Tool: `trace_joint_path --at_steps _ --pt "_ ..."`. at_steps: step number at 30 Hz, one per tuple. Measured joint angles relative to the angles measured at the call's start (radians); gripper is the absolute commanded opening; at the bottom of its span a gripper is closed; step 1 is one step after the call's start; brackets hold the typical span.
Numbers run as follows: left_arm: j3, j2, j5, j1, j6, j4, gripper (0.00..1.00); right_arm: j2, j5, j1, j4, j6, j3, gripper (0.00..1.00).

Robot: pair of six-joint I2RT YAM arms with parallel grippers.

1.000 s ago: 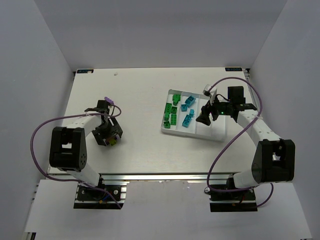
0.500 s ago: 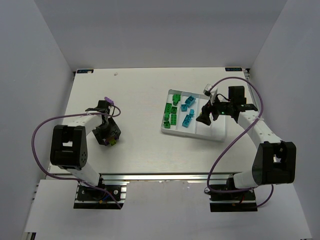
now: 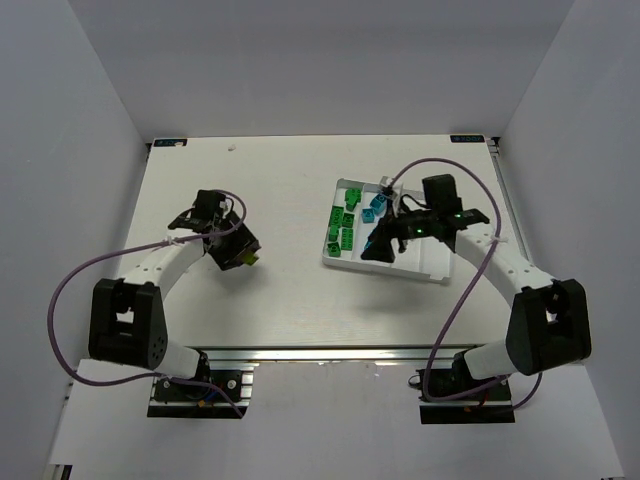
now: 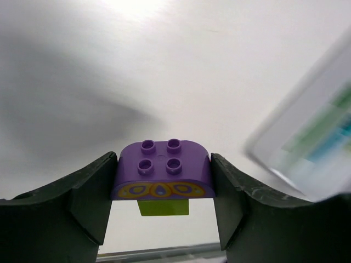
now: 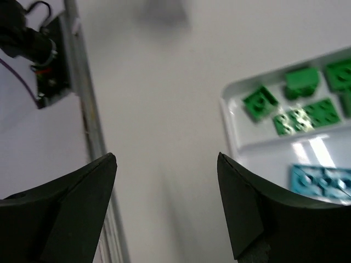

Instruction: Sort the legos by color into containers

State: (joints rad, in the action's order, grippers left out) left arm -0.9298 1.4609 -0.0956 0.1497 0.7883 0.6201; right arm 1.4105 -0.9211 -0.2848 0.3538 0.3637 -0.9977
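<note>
White counter [image 3: 290,190] with a divided white tray [image 3: 432,268] at right. Right gripper [image 3: 378,247], jaws apart and empty, hovers over the tray's near edge. Left gripper [image 3: 238,250], well left, clamps a purple brick [image 4: 163,167] stacked on a lime brick [image 4: 163,207]. Green bricks [image 5: 304,115] and teal bricks [image 5: 321,181] lie in the tray

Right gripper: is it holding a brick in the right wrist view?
No, the right gripper stands open with only the table showing between its jaws.
</note>
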Motion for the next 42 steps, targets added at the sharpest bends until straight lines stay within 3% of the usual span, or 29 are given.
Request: trace_joint_path --at_steps 4,8,11,16,27,35,42 --pt "0.0 -0.042 -0.079 0.105 0.145 -0.137 0.25 0.002 0.065 -0.132 -0.141 -0.289 -0.003 0.8" --pt "-0.015 -0.027 -0.107 0.215 0.272 -0.235 0.24 0.064 0.215 -0.214 -0.162 -0.529 -0.098 0.84" --pt "-0.051 0.006 -0.108 0.282 0.343 -0.291 0.24 0.137 0.286 -0.231 -0.164 -0.66 -0.192 0.85" --pt "-0.101 0.066 -0.108 0.337 0.415 -0.367 0.24 0.162 0.343 -0.237 -0.165 -0.798 -0.205 0.85" --pt "-0.142 0.141 -0.127 0.361 0.47 -0.423 0.24 0.182 0.395 -0.29 -0.172 -0.872 -0.204 0.78" --pt "-0.165 0.142 -0.146 0.365 0.484 -0.449 0.24 0.23 0.436 -0.29 -0.172 -0.855 -0.204 0.76" --pt "-0.165 0.142 -0.16 0.373 0.495 -0.464 0.24 0.242 0.45 -0.29 -0.201 -0.825 -0.211 0.69"
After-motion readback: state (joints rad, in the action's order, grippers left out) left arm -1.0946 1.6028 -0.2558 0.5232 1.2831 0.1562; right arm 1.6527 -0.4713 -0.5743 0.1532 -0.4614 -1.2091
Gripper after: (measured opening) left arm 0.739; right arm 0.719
